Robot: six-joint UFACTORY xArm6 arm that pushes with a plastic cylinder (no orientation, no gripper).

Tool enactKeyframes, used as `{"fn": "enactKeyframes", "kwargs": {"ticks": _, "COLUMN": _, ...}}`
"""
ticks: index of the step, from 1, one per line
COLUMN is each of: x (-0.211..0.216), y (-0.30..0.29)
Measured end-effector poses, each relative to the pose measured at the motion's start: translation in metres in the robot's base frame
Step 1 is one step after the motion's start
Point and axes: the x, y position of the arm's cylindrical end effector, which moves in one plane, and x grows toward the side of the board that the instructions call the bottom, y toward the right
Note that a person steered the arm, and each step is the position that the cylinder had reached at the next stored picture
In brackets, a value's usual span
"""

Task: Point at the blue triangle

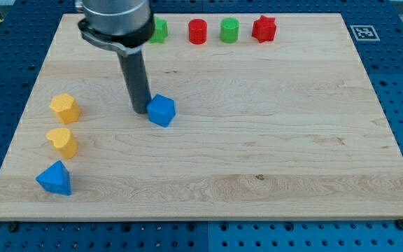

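The blue triangle (54,178) lies near the bottom left corner of the wooden board (257,140). My tip (140,110) rests on the board well up and to the right of it, just left of a blue cube-like block (161,110), close to or touching it. Two yellow blocks stand above the triangle: a yellow one (65,108) at the left and a yellow heart-like one (63,142) just above the blue triangle.
Along the view's top edge stand a green block (159,30) partly hidden behind the arm, a red cylinder (198,31), a green cylinder (229,30) and a red star (264,29). A marker tag (364,32) sits off the board's top right corner.
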Motion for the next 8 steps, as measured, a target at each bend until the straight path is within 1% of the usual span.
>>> {"fn": "enactKeyframes", "kwargs": {"ticks": 1, "x": 0.035, "y": 0.021}}
{"fn": "enactKeyframes", "kwargs": {"ticks": 2, "x": 0.046, "y": 0.03}}
{"fn": "enactKeyframes", "kwargs": {"ticks": 4, "x": 0.133, "y": -0.005}}
{"fn": "enactKeyframes", "kwargs": {"ticks": 5, "x": 0.16, "y": -0.044}}
{"fn": "enactKeyframes", "kwargs": {"ticks": 7, "x": 0.162, "y": -0.16}}
{"fn": "enactKeyframes", "kwargs": {"ticks": 8, "x": 0.162, "y": -0.161}}
